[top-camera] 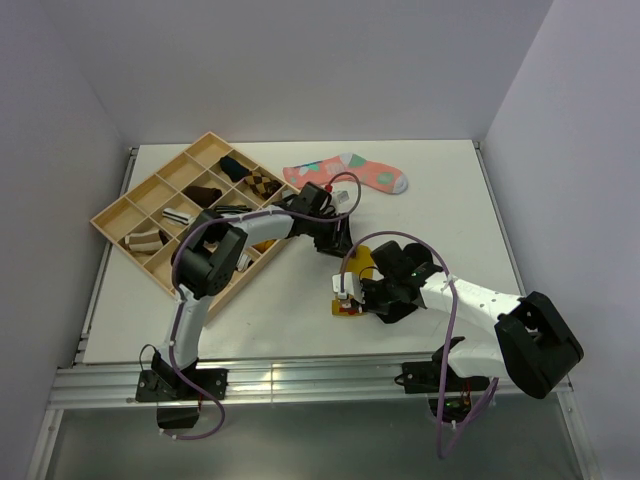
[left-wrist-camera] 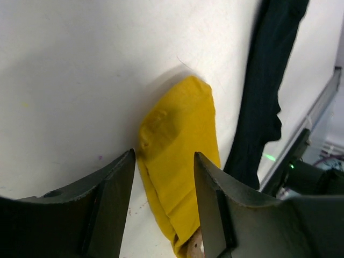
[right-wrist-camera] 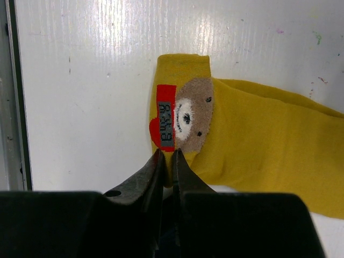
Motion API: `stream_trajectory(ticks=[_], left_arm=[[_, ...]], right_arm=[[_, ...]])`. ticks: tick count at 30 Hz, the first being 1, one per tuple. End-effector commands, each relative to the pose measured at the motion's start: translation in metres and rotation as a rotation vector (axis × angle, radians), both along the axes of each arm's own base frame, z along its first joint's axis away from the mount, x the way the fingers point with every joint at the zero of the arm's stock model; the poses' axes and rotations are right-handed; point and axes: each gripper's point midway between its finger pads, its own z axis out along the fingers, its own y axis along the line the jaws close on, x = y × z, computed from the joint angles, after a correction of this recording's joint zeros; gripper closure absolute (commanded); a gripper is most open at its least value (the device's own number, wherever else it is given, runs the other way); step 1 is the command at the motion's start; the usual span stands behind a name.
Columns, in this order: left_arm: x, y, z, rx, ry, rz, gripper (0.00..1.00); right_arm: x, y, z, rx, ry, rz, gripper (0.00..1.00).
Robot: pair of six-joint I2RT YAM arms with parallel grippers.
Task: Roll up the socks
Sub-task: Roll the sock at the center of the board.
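Right wrist view: the right claw [right-wrist-camera: 167, 152] was pinched almost closed on the cuff of the yellow sock [right-wrist-camera: 258, 140].
The yellow sock lay flat on the white bench [top-camera: 450, 200], its long axis running from that cuff to the toe, where the left claw [left-wrist-camera: 163, 158] stood wide astride it. The black sock [left-wrist-camera: 263, 97] lay just beside. The tray [top-camera: 150, 210] and pink sock [top-camera: 350, 172] were well apart, so rolling room looked ample.

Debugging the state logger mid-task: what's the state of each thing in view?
yellow sock: flat, unrolled
black sock: laid out beside it, unrolled
left tool: open, straddling yellow sock
right tool: shut on yellow sock's cuff edge
pink sock: flat, not held
tray: holds sock bundles
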Motion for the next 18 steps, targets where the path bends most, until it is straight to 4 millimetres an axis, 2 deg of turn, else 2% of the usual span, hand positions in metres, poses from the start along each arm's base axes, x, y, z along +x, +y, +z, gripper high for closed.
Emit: stream_trajectory(ticks=[1, 4, 5, 7, 8, 11, 13, 18], left_arm=[[-0.032, 0.019, -0.049, 0.082, 0.121, -0.051, 0.47], [-0.036, 0.017, -0.053, 0.064, 0.145, -0.051, 0.56], [-0.035, 0.018, -0.055, 0.066, 0.151, -0.044, 0.67], [-0.033, 0.016, -0.055, 0.056, 0.156, -0.026, 0.76], [-0.032, 0.019, -0.058, 0.059, 0.162, -0.012, 0.88], [-0.021, 0.027, -0.054, 0.053, 0.145, 0.057, 1.00], [-0.011, 0.035, -0.052, 0.064, 0.120, 0.120, 1.00], [0.017, 0.070, -0.036, 0.087, 0.056, 0.279, 1.00]], right_arm=[[0.000, -0.005, -0.002, -0.032, 0.013, -0.006, 0.94], [0.001, -0.005, -0.001, -0.033, 0.007, -0.012, 0.94], [0.002, -0.005, -0.001, -0.033, 0.001, -0.014, 0.94], [0.003, -0.005, -0.001, -0.031, 0.000, -0.016, 0.94], [0.003, -0.005, -0.001, -0.030, 0.001, -0.017, 0.94], [0.003, -0.005, -0.001, -0.030, 0.004, -0.022, 0.94], [0.001, -0.005, -0.001, -0.030, 0.010, -0.018, 0.94], [-0.003, -0.003, 0.002, -0.022, 0.068, 0.015, 0.94]])
